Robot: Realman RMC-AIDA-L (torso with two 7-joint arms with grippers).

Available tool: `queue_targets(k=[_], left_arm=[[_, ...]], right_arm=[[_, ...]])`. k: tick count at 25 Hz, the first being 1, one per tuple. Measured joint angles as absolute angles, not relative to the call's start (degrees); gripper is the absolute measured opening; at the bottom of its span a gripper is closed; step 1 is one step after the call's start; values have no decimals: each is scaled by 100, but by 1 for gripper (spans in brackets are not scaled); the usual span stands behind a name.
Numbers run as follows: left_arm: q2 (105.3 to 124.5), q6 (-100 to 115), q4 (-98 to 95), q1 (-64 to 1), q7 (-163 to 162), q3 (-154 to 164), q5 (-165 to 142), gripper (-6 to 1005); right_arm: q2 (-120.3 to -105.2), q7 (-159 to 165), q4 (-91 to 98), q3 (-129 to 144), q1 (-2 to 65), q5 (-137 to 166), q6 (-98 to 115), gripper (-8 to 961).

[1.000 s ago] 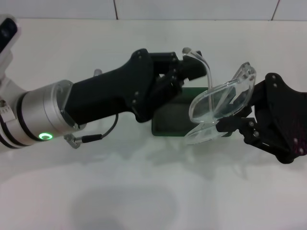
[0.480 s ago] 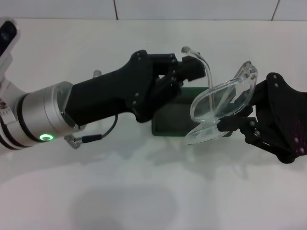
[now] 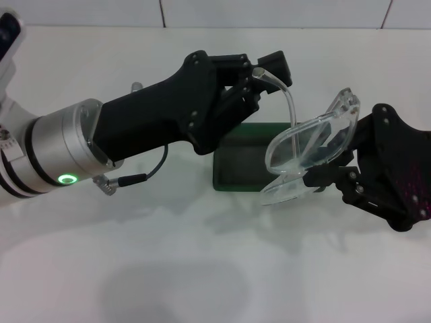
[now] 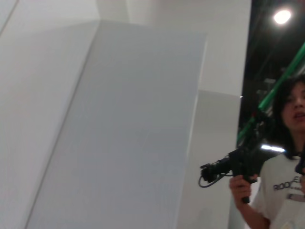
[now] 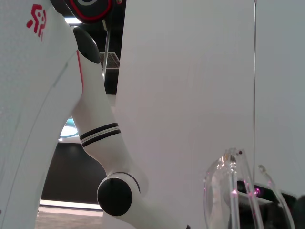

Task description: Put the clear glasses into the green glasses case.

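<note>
White table (image 3: 202,282); arms partly hide case (image 3: 237,165), apparently.

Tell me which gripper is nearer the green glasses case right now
Roughly level, the right perhaps nearer. The right gripper holds the clear glasses over the right end of the green glasses case. The left gripper pinches one glasses arm above the case's far edge.

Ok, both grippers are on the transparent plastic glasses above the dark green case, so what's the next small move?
Probably fold the arm in. The right gripper holds the transparent plastic glasses by the front, the left gripper pinches one splayed arm's tip, and the dark green case lies below on the white table.
</note>
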State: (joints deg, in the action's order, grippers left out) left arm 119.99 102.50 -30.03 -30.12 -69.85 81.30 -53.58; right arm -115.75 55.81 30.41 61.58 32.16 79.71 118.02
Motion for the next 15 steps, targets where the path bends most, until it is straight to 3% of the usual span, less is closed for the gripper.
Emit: queue_targets(k=[15], left_arm=[[11997, 10791, -3014, -2962, -7004, 8147, -5424, 52]], right_arm=[[-11585, 5581, 3022, 6161, 3207, 7975, 11794, 72]])
